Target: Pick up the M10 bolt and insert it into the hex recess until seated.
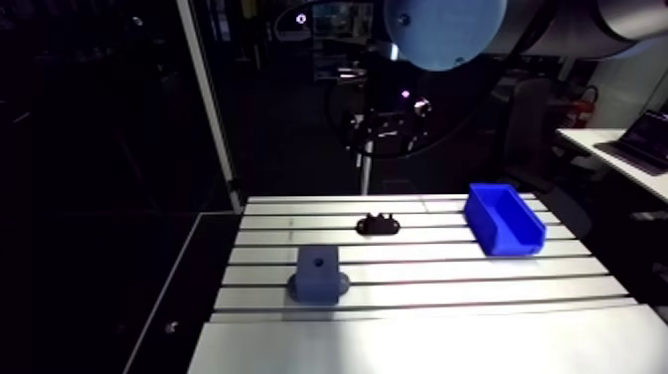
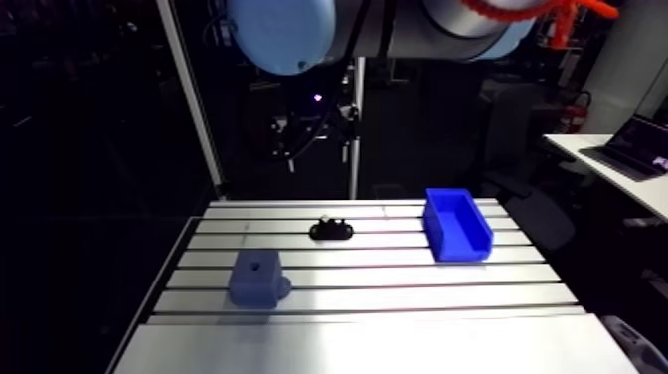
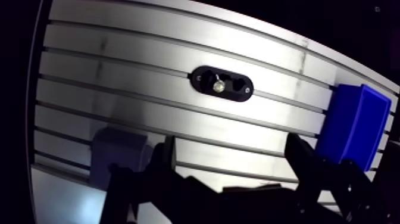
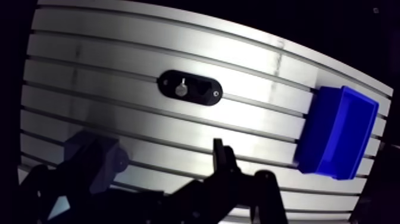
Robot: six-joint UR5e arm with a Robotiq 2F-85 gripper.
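We count one slotted aluminium desk (image 1: 447,288), one glossy blue open-topped bin (image 1: 504,219), one matte blue block (image 1: 318,274) holed on top, one dark tool (image 3: 232,143) with fingers spread and empty, one black oval holder (image 3: 221,84), and one shiny bolt (image 3: 218,86) sitting mid-holder.

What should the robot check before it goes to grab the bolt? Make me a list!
1. The gripper is open and empty: ok.
2. The bolt is in sight, in its black holder: ok.
3. The gripper is over the bolt: not ok, the bolt lies ahead of it.
4. The blue block has its hole facing up and uncovered: ok.
5. The hole is hex-shaped: cannot tell.
6. The blue bin stands apart from the holder: ok.
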